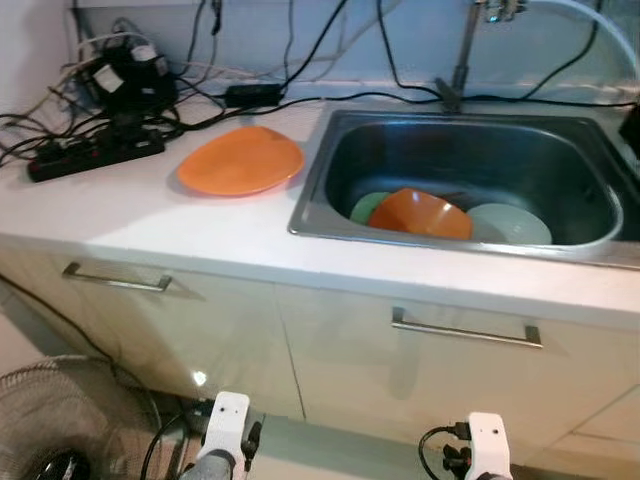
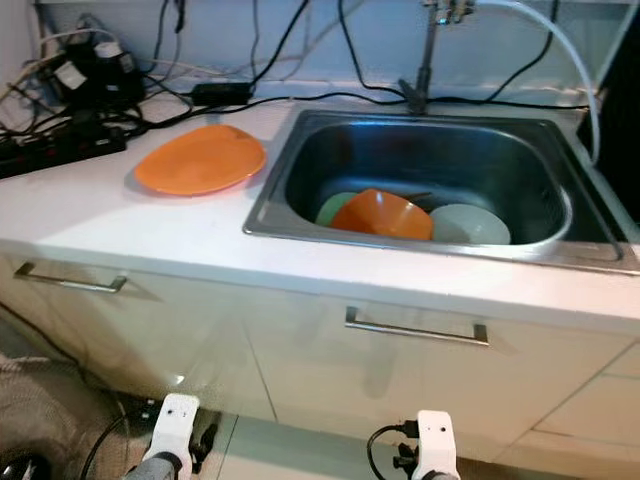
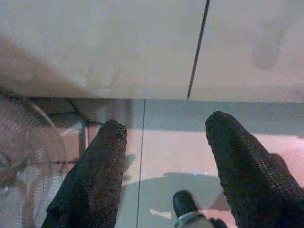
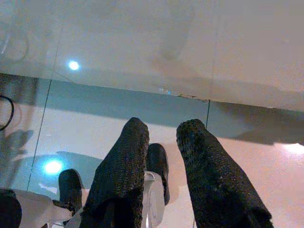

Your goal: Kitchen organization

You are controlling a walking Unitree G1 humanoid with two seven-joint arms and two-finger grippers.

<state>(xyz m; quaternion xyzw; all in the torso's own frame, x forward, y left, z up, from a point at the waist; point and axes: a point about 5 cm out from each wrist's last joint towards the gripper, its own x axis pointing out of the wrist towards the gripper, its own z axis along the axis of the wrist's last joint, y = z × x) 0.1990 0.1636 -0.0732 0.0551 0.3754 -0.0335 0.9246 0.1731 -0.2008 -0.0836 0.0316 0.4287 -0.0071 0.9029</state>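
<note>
An orange plate (image 1: 241, 160) lies on the white counter (image 1: 150, 215), left of the steel sink (image 1: 440, 243). Inside the sink an orange bowl (image 1: 420, 212) leans between a green dish (image 1: 368, 207) and a pale green plate (image 1: 508, 224). Both arms hang low in front of the cabinet, the left arm (image 1: 228, 420) and the right arm (image 1: 487, 440) far below the counter. In the wrist views my left gripper (image 3: 164, 128) is open over the floor tiles, and my right gripper (image 4: 164, 126) is open with a narrower gap; neither holds anything.
A black power strip (image 1: 95, 152), an adapter and tangled cables crowd the counter's back left. The faucet (image 1: 462, 50) rises behind the sink. Cabinet fronts carry bar handles (image 1: 466, 330). A floor fan (image 1: 60, 420) stands at the lower left.
</note>
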